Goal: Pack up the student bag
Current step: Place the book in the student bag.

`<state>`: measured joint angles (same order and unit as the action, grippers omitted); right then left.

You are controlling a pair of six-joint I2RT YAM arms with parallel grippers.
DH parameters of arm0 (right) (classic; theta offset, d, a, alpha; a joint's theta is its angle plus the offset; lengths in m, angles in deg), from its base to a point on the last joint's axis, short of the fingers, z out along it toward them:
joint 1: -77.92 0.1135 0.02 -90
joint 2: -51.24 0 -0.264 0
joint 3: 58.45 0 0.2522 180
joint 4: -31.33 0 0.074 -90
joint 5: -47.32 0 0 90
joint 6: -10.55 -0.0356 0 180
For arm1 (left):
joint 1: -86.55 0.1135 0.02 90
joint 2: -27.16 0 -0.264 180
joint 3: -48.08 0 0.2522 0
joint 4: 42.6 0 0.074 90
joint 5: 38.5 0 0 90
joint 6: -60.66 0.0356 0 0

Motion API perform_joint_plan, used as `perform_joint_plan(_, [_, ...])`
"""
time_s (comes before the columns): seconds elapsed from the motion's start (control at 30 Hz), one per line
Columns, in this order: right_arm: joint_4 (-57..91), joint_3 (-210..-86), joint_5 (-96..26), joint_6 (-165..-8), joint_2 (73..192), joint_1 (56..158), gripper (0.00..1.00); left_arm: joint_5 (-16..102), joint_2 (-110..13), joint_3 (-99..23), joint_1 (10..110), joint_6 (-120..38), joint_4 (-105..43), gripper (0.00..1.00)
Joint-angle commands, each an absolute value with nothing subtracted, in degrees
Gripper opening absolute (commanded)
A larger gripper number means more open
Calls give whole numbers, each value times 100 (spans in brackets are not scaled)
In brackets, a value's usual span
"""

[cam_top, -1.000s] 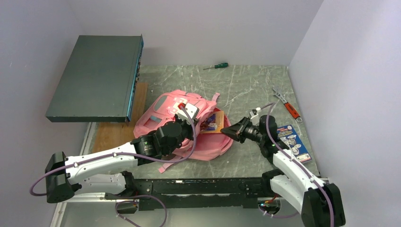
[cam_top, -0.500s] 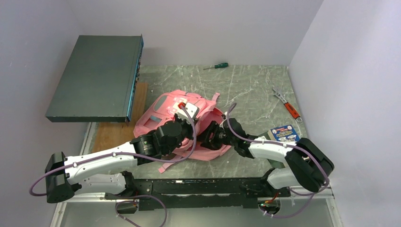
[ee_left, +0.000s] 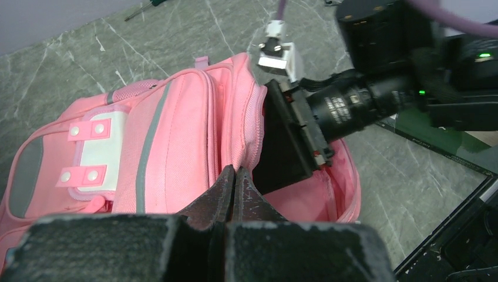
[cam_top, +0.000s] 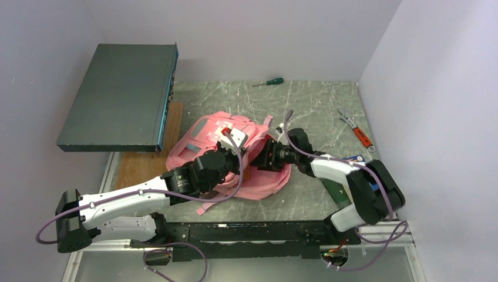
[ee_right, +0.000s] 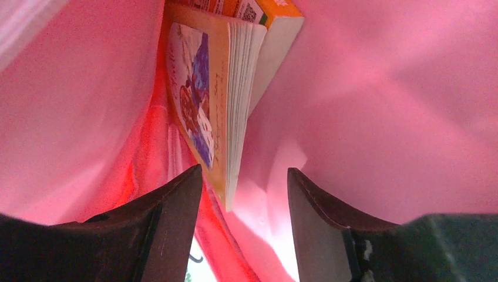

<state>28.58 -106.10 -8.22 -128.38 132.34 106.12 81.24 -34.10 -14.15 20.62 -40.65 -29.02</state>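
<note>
Here, the left gripper (ee_left: 235,176) is pinched tight on the lip of the bag (ee_left: 176,117), which lies in the middle of the table (cam_top: 317,106). That grip probably props the mouth up. To its right, the right gripper (ee_right: 244,173) reaches inside with fingers apart, clasping nothing. A book (ee_right: 199,106) stands on edge just ahead, free of them. Pink fabric crowds both sides, so backing straight out looks safest.

Grey-green marbled tabletop (cam_top: 317,106); pink backpack (cam_top: 194,154) lying near middle; green-handled screwdriver (cam_top: 269,82) at far edge; red-handled wrench (cam_top: 356,130) at right, well apart from backpack; wooden board (cam_top: 141,167) at left, beside backpack; dark flat box (cam_top: 117,97) above board's far end
</note>
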Motion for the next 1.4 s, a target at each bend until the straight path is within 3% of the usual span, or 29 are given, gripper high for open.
perform_joint_plan(0.0, [3954,-10953,123,-12911,14008,10666,56,8249,-3131,-1716,2098,-4015,-3213,0])
perform_joint_plan(0.2, [5022,-11103,297,-13617,14740,11003,51,8214,-3209,-1759,2089,-3947,-3257,0])
perform_joint_plan(0.27, [5557,-10918,258,-14020,14850,11043,36,8226,-3248,-1770,2083,-3902,-3272,0])
perform_joint_plan(0.3, [5847,-10756,166,-14238,14865,11011,11,8254,-3252,-1772,2081,-3882,-3290,0])
perform_joint_plan(0.33, [6123,-10544,71,-14493,14845,10978,1,8290,-3260,-1765,2081,-3866,-3296,0])
perform_joint_plan(0.37, [6457,-10314,-2,-14761,14820,10922,0,8336,-3267,-1757,2081,-3853,-3305,0])
perform_joint_plan(0.5, [8292,-9214,-366,-16000,14696,10563,0,8522,-3278,-1753,2081,-3800,-3313,0])
perform_joint_plan(0.63, [8904,-8793,-1231,-16506,14577,10548,0,8575,-3283,-1718,2081,-3715,-3360,0])
perform_joint_plan(0.93, [7942,-9580,-3792,-16536,14418,11831,0,8564,-3305,-1688,2039,-3470,-3481,0])
perform_joint_plan(1.07, [6779,-9943,-4822,-16357,14161,12216,0,8587,-3294,-1654,2006,-3415,-3564,0])
perform_joint_plan(1.23, [5506,-10582,-5137,-16024,14209,12627,0,8717,-3354,-1709,1940,-3226,-3560,0])
perform_joint_plan(1.37, [4511,-10996,-4487,-15386,14412,12653,46,8649,-3318,-1646,1932,-3169,-3700,0])
